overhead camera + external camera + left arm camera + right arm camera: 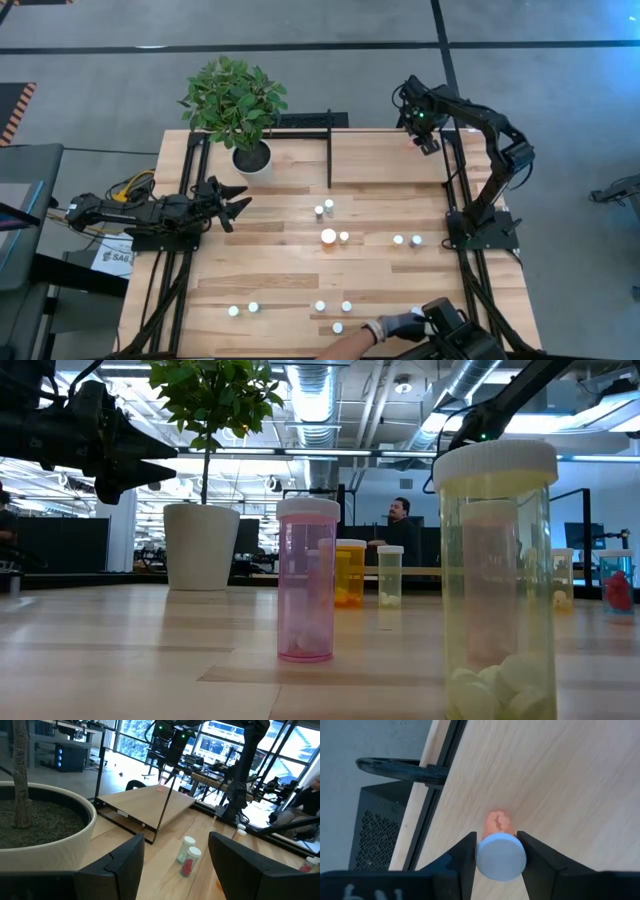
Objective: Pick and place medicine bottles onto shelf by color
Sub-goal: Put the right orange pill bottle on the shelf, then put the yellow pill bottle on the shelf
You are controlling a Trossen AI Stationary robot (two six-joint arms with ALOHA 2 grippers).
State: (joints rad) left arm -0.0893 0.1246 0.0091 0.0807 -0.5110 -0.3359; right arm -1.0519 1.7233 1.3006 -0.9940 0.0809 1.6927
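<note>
The table (300, 290) carries the shelf (390, 158) at its far side, directly beneath my right tool (500, 851). That tool's two fingers (466, 855) sit against the white cap of one orange medicine bottle (499, 851), upright on the shelf near its outer black bar (contact is visible on both sides). My left tool (232, 203) waits beside the plant pot (252, 157), fingers apart, nothing between them. The other medicine bottles (329, 237) stand scattered on the table between the two tools.
</note>
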